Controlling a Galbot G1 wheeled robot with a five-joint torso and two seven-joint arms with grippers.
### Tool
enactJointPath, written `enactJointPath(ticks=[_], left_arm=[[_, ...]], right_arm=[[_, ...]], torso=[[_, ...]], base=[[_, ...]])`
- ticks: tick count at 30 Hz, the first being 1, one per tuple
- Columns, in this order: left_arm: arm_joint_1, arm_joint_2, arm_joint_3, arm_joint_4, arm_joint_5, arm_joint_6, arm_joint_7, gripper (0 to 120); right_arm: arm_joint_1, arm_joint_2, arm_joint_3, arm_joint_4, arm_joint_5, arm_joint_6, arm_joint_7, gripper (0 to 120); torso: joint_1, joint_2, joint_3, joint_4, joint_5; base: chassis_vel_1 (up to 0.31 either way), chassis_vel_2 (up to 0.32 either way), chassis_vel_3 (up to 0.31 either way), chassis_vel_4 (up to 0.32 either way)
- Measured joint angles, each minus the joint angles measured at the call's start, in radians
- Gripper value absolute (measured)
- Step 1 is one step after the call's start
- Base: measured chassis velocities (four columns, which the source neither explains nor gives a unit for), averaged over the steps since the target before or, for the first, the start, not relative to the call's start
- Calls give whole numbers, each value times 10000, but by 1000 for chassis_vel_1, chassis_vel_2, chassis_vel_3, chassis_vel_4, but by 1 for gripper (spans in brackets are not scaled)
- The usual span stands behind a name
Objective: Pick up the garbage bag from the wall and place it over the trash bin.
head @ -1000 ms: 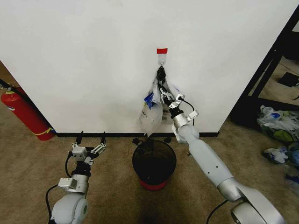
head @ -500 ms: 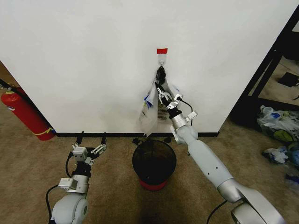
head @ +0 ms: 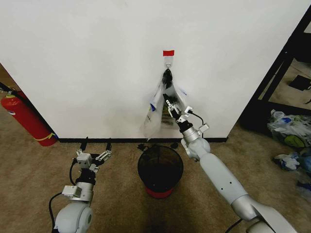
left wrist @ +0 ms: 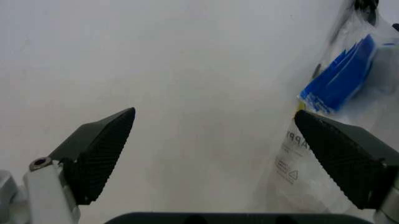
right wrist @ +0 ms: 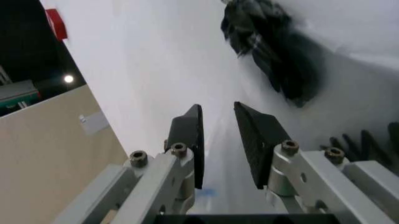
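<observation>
Right end effector [head: 170,105] has drawn back and down from the hook, fingers nearly closed in front of the garbage bag [head: 156,114]; bag is still on the hook. Left end effector [head: 95,148] wide open, idle.

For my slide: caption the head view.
Right gripper is in front of the garbage bag hanging on the wall above the trash bin.

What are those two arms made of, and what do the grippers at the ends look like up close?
Both arms are smooth silver-grey tubes with rounded joints and small dark dots. Thin black cables loop beside each wrist. The left gripper has two dark, wedge-shaped fingers with a fine knurled texture, mounted on pale metal brackets. The right gripper has matching black fingers on silver linkages fastened with round bolts.
</observation>
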Motion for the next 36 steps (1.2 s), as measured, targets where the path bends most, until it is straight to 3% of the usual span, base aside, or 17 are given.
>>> enactJointPath(ticks=[13,24,32,36], left_arm=[[53,-16,4,-1,70,-42,-36,100],[105,-48,-23,8,164,-70,-85,100],[72,-99,-5,125,221,-122,-96,100],[59,-111,8,208,257,-151,-105,100]], right_arm=[[-25,27,289,90,530,113,1433,20],[685,709,201,-778,1346,-1244,1420,20],[1101,1118,210,-1555,1388,-1470,1069,49],[1299,1355,242,-1842,1263,-1465,983,53]], torso=[[0,0,0,0,-1],[0,0,0,0,-2],[0,0,0,0,-2],[0,-2,1,1,-2]], base=[[0,0,0,0],[0,0,0,0],[0,0,0,0],[0,0,0,0]])
